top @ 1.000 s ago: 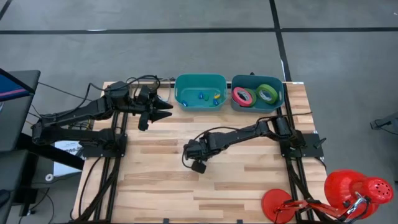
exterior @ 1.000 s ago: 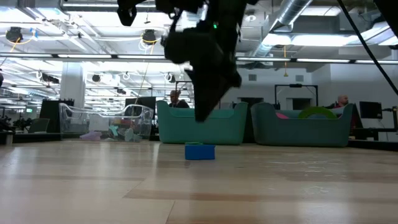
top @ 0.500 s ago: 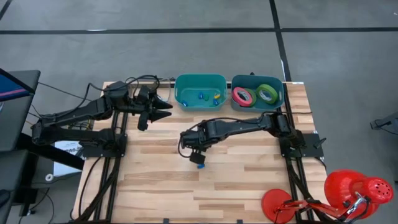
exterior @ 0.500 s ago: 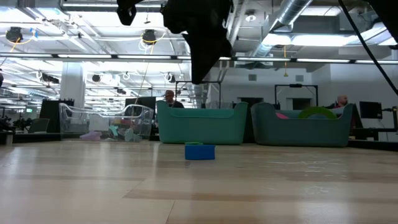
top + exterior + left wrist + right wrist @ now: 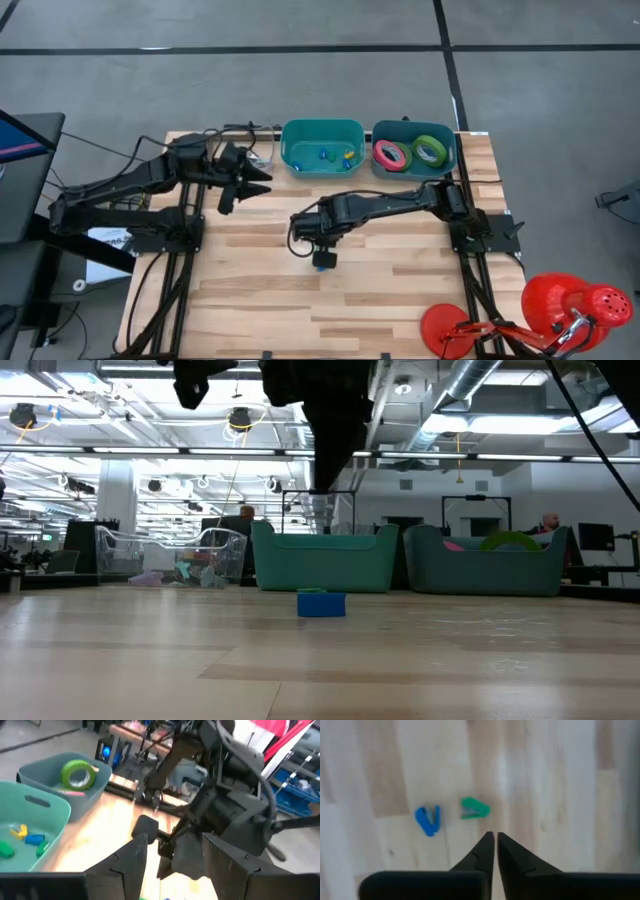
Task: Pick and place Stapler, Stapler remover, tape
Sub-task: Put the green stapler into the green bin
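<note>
A small blue piece [image 5: 428, 820] and a small green piece [image 5: 475, 809] lie side by side on the wooden table. Whether either is the stapler or the stapler remover, I cannot tell. The blue one also shows in the low view [image 5: 321, 603]. My right gripper [image 5: 495, 836] hangs shut above them, pointing down, with nothing in it. A pink-red tape roll [image 5: 391, 154] and a green tape roll [image 5: 430, 150], the green one leaning up, are in the grey-blue bin [image 5: 447, 166]. My left gripper [image 5: 262, 178] stands open at the far left, level, holding nothing.
A teal bin [image 5: 286, 152] with several tiny coloured pieces stands at the far edge beside the grey-blue one. A red lamp [image 5: 560, 308] sits at the near right corner. People and desks show in the room beyond the table.
My right gripper has risen from just above the table and rolled at the wrist, staying shut with nothing in it. The blue piece has kept its place on the table.
</note>
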Available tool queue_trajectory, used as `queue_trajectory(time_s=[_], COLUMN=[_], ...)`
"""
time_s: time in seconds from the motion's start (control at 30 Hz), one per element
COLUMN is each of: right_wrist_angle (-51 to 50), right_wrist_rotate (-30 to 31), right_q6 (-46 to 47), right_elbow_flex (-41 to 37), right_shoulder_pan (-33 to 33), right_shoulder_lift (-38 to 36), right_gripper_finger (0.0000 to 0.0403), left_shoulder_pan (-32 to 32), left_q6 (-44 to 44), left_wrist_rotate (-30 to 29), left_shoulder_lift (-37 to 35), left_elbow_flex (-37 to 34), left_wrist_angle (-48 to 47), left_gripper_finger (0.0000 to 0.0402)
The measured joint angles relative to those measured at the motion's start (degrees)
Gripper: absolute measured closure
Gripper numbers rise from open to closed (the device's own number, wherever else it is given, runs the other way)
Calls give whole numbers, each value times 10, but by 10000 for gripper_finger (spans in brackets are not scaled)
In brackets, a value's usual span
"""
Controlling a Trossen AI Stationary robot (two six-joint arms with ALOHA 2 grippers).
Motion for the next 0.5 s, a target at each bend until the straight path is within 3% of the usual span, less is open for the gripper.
queue_trajectory(time_s=[0.17, 0.5], right_wrist_angle=[25, 52], right_wrist_rotate=[-42, -52], right_q6=[-9, -11], right_elbow_flex=[0, 0], right_shoulder_pan=[-4, -3], right_shoulder_lift=[0, 0], right_gripper_finger=[324, 177], left_shoulder_pan=[0, 0], left_q6=[13, 46], left_wrist_rotate=[0, 0], left_shoulder_lift=[-8, -26], left_elbow_flex=[0, 0], left_wrist_angle=[-45, -63], left_gripper_finger=[221, 221])
